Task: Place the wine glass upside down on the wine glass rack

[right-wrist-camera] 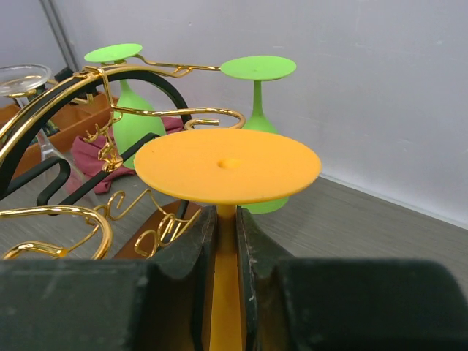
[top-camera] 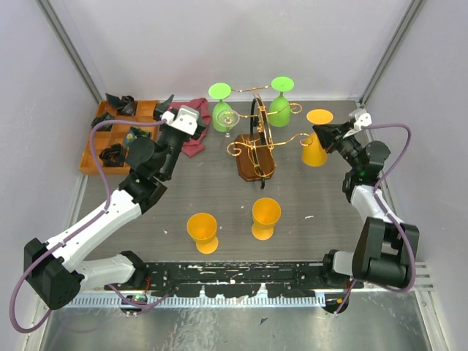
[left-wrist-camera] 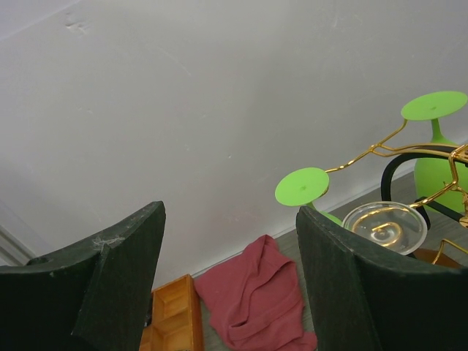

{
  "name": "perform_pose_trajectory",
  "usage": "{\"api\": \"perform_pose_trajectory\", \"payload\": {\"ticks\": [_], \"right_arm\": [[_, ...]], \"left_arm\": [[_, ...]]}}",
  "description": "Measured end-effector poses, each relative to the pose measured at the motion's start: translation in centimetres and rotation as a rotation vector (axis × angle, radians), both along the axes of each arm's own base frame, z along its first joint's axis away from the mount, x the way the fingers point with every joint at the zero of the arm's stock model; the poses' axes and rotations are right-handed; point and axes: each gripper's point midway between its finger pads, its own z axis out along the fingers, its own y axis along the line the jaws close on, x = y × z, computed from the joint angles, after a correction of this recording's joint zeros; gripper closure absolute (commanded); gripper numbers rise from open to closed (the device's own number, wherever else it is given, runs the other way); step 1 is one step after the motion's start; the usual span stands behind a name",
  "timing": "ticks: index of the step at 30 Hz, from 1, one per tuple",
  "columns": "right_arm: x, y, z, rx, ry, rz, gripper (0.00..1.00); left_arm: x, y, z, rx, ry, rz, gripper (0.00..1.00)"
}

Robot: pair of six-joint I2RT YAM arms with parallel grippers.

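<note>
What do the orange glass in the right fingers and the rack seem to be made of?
Orange glass: probably plastic, matte and opaque, evenly coloured, with a small dimple on its foot. Rack: thin shiny gold wire, likely metal, on a brown base that looks like wood.

Left gripper fingers wide apart, nothing between them, white wall behind. Red cloth crumpled low centre, just right of wooden tray corner. Right side: wine glass rack, gold arms plus dark arched post. Two green glasses hang inverted on it, feet up: near green glass partly behind right finger, far green glass at frame edge. Clear glass foot over gold scroll.
</note>
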Motion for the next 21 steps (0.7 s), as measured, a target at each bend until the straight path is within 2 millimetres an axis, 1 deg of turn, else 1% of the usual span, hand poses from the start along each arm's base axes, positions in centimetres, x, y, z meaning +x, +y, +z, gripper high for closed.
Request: {"api": "perform_pose_trajectory", "payload": {"ticks": [4,10,18,21], "right_arm": [[0.7,0.6,-0.5,0.045,-0.017,0.058,0.99],[1.1,1.3,-1.3,0.087,-0.023,0.130,0.99],[2.0,1.8,-0.7,0.089,-0.058,0.190,0.99],[2.3,2.2,-0.7,0.089,-0.060,0.215,0.99]], "left_arm": [[0.1,0.2,0.1,-0.008,-0.003,0.005,0.21],[0.2,0.4,0.1,-0.009,-0.002,0.010,0.21],[0.4,0.8,0.1,-0.009,-0.001,0.023,0.21],[0.5,1.0,0.1,-0.009,-0.001,0.029,0.21]]}}
